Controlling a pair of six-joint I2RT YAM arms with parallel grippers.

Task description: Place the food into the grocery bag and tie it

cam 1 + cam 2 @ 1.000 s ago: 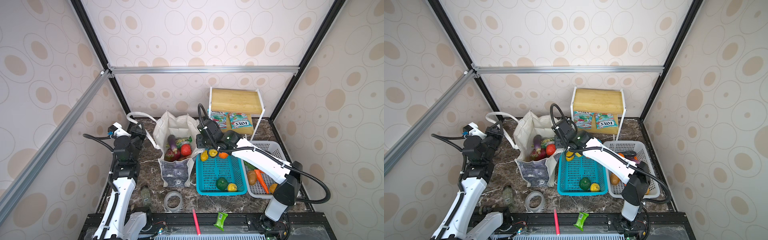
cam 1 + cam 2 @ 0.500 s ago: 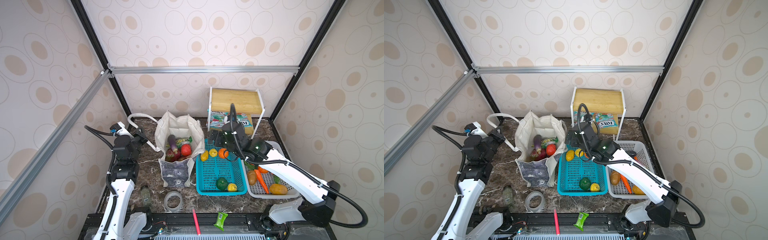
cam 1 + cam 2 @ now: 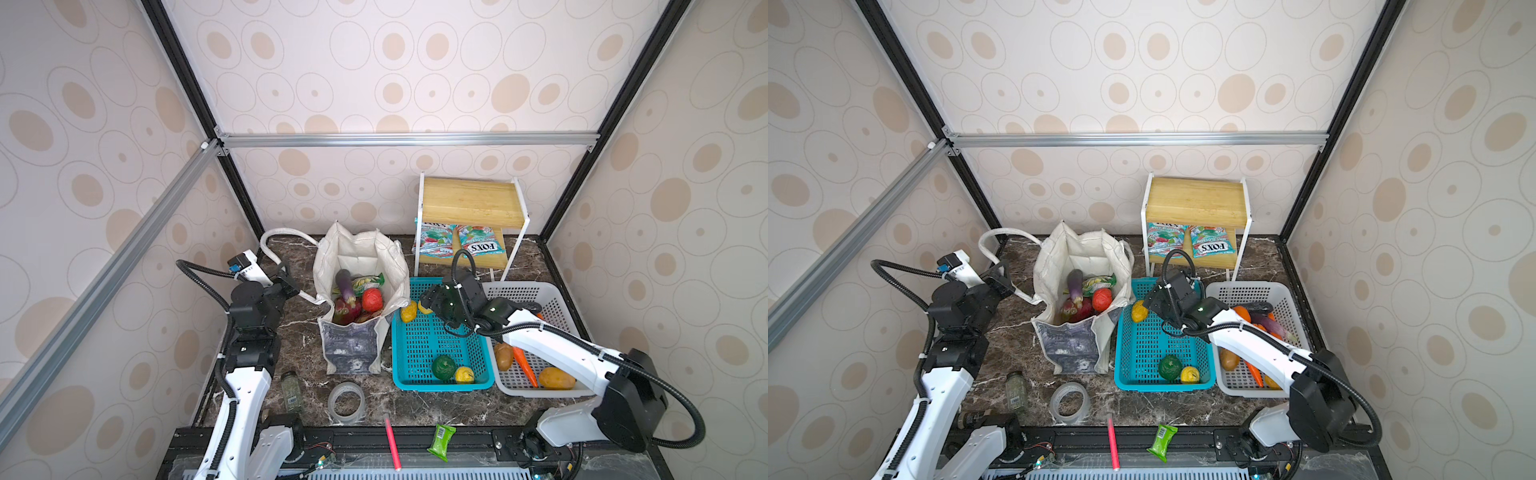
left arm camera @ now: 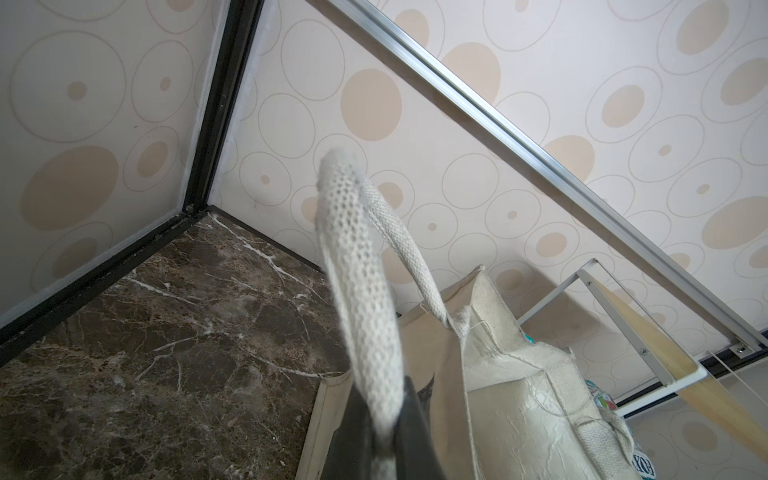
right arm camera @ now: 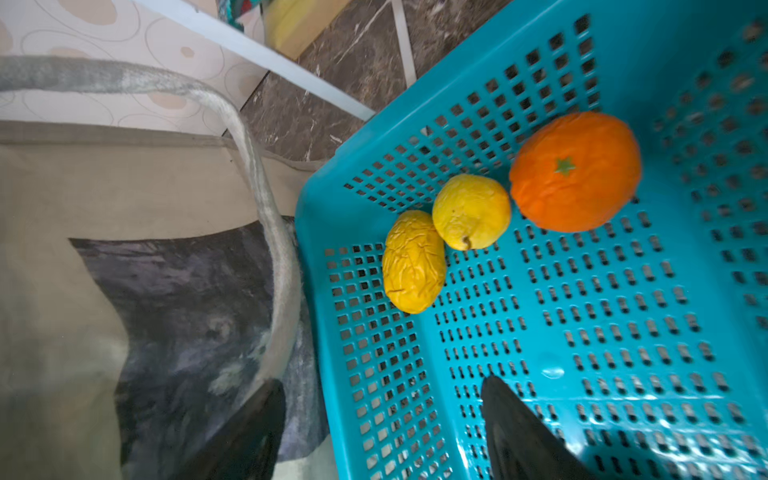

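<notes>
Fruit [image 5: 413, 262], yellow and lumpy, lies in the basket [image 5: 582, 353] corner beside the bag [image 5: 83, 187], straight ahead of the released right jaws, long axis toward them; left jaws clench the bag's handle [image 4: 361, 291].

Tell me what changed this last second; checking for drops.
The right gripper swung right, from the rim of the grocery bag to the far end of the teal basket, open and empty. The left gripper stays shut on the handle; the food inside is unchanged.
</notes>
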